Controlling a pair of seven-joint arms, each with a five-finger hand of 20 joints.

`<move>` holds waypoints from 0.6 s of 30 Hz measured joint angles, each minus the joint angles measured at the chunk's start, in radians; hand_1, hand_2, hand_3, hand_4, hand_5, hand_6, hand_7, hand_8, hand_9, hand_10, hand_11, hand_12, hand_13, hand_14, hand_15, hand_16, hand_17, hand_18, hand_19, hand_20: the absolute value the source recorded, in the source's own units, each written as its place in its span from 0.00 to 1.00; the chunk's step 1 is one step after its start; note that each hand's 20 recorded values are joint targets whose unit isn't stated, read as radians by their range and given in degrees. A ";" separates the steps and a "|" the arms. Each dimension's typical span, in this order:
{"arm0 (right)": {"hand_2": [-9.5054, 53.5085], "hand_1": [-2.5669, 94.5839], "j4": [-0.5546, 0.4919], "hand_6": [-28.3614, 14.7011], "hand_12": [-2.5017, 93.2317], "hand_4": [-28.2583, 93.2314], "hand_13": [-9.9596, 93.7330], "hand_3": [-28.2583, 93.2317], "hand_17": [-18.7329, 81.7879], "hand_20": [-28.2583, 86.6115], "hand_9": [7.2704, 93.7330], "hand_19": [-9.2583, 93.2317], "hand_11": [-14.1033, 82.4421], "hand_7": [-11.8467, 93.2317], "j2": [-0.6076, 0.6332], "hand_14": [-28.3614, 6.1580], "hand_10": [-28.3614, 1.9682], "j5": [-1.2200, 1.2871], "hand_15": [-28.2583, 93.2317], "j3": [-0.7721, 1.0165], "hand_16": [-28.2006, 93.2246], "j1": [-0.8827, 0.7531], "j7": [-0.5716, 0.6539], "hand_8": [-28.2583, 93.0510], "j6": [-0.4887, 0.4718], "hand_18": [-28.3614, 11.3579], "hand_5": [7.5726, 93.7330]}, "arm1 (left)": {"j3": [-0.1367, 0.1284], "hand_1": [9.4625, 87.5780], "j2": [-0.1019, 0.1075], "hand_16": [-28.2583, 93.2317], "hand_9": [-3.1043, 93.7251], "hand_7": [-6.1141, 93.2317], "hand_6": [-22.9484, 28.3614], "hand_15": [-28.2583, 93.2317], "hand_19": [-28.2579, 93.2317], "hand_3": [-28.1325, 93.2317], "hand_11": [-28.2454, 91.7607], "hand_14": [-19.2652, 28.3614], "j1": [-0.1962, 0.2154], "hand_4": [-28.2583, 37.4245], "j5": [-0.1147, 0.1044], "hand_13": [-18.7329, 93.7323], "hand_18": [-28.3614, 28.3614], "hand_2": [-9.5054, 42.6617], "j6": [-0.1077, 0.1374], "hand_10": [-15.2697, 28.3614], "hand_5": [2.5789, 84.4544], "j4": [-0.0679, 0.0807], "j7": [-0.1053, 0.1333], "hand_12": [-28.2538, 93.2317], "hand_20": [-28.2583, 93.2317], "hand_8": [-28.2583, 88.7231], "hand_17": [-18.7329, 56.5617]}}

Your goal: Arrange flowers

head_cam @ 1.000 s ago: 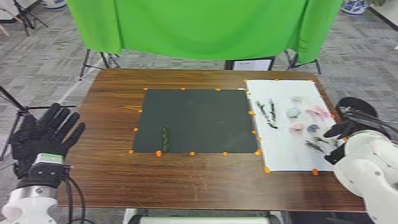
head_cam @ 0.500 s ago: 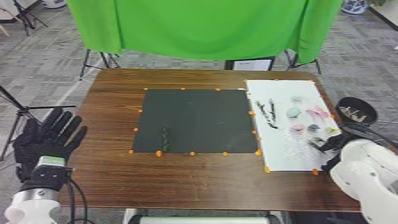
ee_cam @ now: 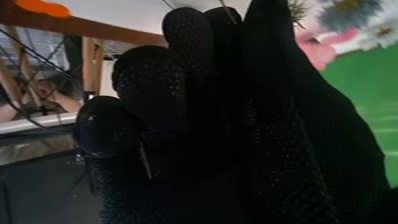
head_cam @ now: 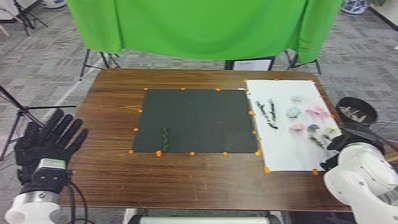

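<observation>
One green sprig point(head_cam: 165, 140) lies on dark mat point(head_cam: 200, 115), pastel flowers point(head_cam: 317, 112) on white sheet point(head_cam: 286, 152).

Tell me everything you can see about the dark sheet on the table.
The dark sheet is oblong, wider than it is deep, plain greenish grey and matte-looking. It lies flat on the brown table, just left of the white sheet. Small orange markers sit along all four of its edges. One thin green sprig rests on its near left part, pointing away from the robot.

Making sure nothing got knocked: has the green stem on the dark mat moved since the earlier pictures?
No, neither way: against the dark mat's near edge, the green stem lies where it did.
</observation>
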 measured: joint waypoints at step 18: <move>0.00 0.61 -0.218 0.59 0.47 0.05 0.90 0.81 0.69 0.59 0.97 1.00 0.30 0.38 -0.012 0.54 0.56 0.002 0.70 -0.200 0.51 0.141 -0.093 0.36 0.148 0.09 0.89 | -0.003 0.21 0.002 0.18 0.45 0.20 0.64 0.55 0.56 0.83 0.40 0.76 0.000 0.00 0.000 0.42 0.79 0.48 0.000 0.71 0.55 0.001 -0.024 0.34 0.34 0.18 0.16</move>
